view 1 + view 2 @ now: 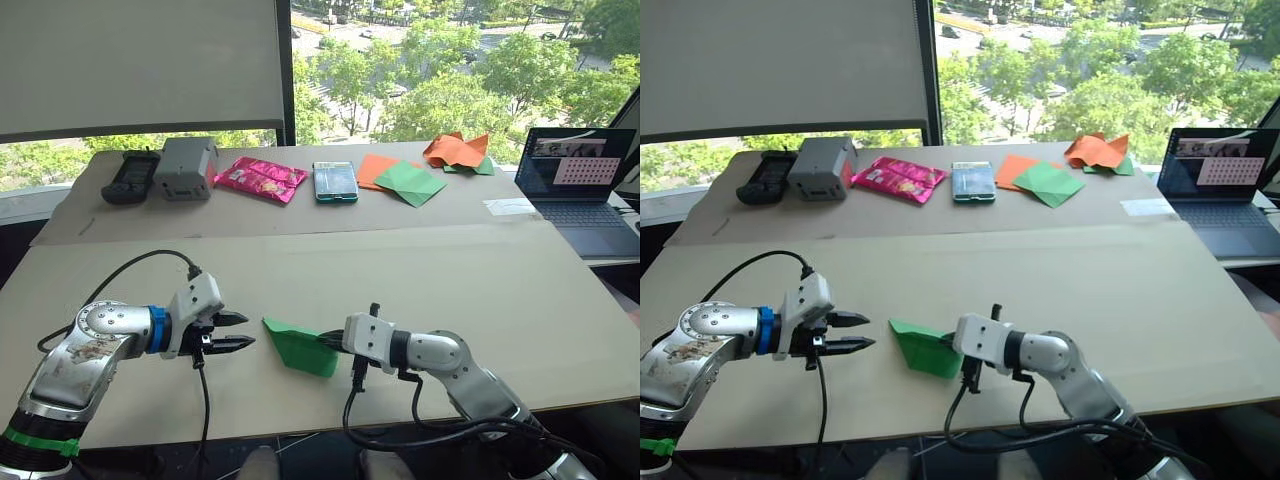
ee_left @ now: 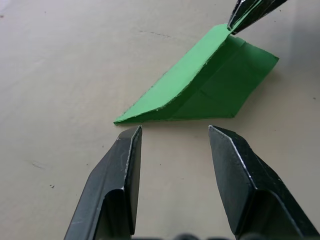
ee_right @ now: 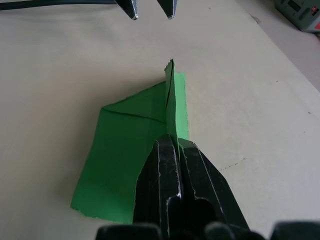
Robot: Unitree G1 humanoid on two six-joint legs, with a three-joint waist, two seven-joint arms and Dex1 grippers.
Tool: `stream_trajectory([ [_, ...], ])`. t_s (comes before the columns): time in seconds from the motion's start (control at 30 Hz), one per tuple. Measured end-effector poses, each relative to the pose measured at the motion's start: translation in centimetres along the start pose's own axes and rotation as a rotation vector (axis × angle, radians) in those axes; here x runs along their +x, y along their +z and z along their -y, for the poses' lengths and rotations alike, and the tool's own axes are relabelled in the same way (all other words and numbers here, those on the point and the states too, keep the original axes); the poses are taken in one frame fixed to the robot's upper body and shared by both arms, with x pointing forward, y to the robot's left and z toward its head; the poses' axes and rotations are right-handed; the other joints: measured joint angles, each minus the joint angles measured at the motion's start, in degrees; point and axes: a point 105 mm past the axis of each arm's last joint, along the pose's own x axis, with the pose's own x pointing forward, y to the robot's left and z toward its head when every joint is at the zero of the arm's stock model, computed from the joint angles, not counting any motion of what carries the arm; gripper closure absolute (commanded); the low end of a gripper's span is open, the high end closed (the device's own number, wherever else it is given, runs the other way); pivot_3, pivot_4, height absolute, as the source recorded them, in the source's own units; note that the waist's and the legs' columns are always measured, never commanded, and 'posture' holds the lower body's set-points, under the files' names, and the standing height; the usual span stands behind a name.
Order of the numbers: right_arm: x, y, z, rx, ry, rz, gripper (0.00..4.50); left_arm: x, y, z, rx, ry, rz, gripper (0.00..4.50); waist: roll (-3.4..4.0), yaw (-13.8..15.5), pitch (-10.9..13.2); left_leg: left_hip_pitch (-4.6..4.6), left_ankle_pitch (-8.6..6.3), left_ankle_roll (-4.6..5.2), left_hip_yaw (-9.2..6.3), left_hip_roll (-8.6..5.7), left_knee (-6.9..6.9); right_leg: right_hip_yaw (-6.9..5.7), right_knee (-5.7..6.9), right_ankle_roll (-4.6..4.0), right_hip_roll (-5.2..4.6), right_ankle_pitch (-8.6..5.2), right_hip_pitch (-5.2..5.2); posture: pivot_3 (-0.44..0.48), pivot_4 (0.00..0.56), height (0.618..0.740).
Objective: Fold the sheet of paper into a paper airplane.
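One paper airplane point(image 1: 298, 346), pinched by right end effector point(image 1: 327, 341)

Paper airplane point(image 1: 298, 346): bright green, folded into a pointed wedge of layered flaps with visible creases, lying on the near table point(image 1: 420, 280), well in front of the pink packet point(image 1: 260, 178); one flap seems raised upright, edges slightly ragged.

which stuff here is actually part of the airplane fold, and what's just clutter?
In the job:
- paper airplane, green, partly folded, on the near table
- right claw, shut on its flap
- left claw, open, just short of its tip

Lying about, on or beside the far table:
- pink foil packet
- orange and green paper sheets
- crumpled orange paper
- grey box
- black handset
- laptop
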Motion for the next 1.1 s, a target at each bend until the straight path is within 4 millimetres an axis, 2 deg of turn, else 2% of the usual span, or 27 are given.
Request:
stream_trajectory([
  [0.1,0.0,0.2,-0.4,0.028,0.063,0.026,4.46,0.0,-0.4,-0.7,-0.035,0.009,0.021,2.28,-0.01,-0.1,0.0,0.01,0.05,0.09,0.00,0.00,0.00,0.00,0.04,0.00,0.02,0.00,0.01,0.000,0.150,0.721],
  [0.23,-0.5,-0.3,0.1,0.036,0.147,0.019,4.46,0.1,0.3,-1.2,0.001,0.002,0.044,2.28,-0.01,-0.1,0.0,0.03,0.24,0.39,0.01,0.00,0.00,0.00,0.04,0.00,0.02,0.00,0.09,0.000,0.150,0.721],
  [0.53,-1.1,-1.0,0.6,0.070,0.284,0.016,4.46,2.5,-0.7,0.0,0.055,-0.084,0.027,2.28,-0.01,-0.1,0.0,0.13,0.25,0.42,0.01,0.00,0.00,0.01,0.40,0.00,0.04,0.01,0.28,0.000,0.150,0.721],
  [0.63,-0.9,-0.9,0.5,0.075,0.297,0.026,4.50,3.4,-0.8,0.3,0.051,-0.107,0.046,3.10,-0.02,-0.1,0.0,0.16,0.26,0.42,0.01,-0.01,0.03,0.01,0.67,-0.01,0.05,0.00,0.28,0.000,0.150,0.721],
  [0.77,-0.8,-0.8,0.4,0.076,0.300,0.032,4.50,4.2,-0.6,1.0,0.063,-0.144,0.061,4.47,-0.01,-0.2,0.0,0.22,0.26,0.42,0.00,-0.01,0.02,0.01,0.73,-0.01,0.06,0.00,0.27,0.000,0.150,0.721],
  [1.1,-0.7,-0.9,0.4,0.085,0.293,0.028,4.50,5.4,-1.9,1.6,0.117,-0.170,0.007,4.49,-0.01,-0.1,0.0,0.30,0.25,0.41,0.00,-0.01,0.02,0.03,0.72,-0.01,0.05,0.00,0.26,0.000,0.150,0.721],
])
